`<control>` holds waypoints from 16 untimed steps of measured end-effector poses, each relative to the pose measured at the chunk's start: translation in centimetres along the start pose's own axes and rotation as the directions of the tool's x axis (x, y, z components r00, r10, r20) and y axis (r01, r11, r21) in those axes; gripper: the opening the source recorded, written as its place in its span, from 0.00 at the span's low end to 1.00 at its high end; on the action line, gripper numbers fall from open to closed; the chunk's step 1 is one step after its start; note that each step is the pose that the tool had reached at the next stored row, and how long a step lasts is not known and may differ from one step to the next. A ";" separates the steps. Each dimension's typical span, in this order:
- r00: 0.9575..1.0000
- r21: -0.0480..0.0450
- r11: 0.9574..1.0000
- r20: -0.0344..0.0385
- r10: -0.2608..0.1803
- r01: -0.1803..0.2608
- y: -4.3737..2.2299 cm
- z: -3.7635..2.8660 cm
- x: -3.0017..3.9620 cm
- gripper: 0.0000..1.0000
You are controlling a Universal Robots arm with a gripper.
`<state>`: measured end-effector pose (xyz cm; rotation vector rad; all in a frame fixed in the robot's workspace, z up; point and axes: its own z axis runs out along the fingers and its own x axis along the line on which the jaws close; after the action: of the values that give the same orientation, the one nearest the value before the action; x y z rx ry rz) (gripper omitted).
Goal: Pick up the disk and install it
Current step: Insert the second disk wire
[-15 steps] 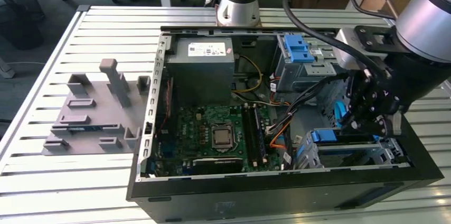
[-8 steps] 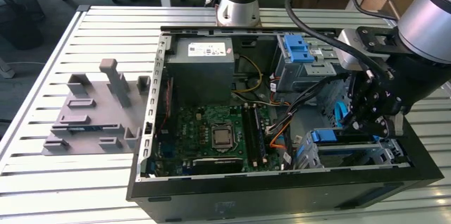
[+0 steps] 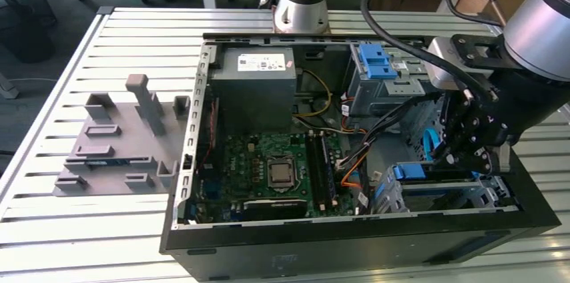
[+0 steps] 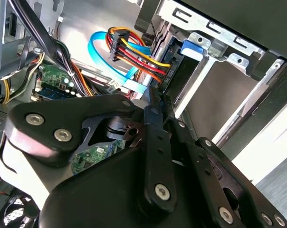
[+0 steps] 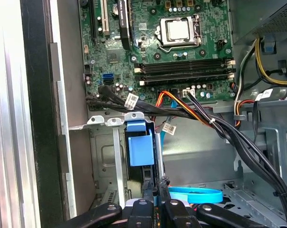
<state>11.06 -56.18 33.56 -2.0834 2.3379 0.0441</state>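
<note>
An open computer case [image 3: 356, 229] lies on its side on the slatted metal bench [image 3: 53, 229], toward the exterior view's right edge of it. A grey moulded fixture [image 3: 120, 139] sits beside the case, nearer the opposite edge. Inside the case are the green motherboard [image 3: 276, 163] and the grey power supply [image 3: 258, 73].

The disk [image 3: 417, 171] stands edge-on in the metal drive cage [image 3: 481, 193] at the case's near corner on the exterior view's right, so mainly the blue tab of its bracket shows. In the first wrist view the tab [image 5: 140, 149] sits in the cage slot, just below a bundle of black cables [image 5: 134, 102].

The pincer [image 3: 450, 157] reaches down into the case just beside the disk. In the first wrist view the pincer [image 5: 156, 186] is nearly closed, close to the blue tab but apart from it, with a light-blue flat cable [image 5: 196, 194] beside it. In the second wrist view the pincer [image 4: 154, 97] points toward the cage, near the red-yellow-black wire plug [image 4: 119, 42].
</note>
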 end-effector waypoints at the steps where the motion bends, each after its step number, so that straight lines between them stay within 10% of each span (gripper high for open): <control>1: 1.000 0.000 1.000 0.000 0.000 0.000 0.00 0.03 0.00 0.16; 16: 1.000 0.000 1.000 0.000 0.000 0.000 -0.07 0.55 0.11 0.16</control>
<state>11.11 -56.28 33.00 -2.0834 2.3380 0.0440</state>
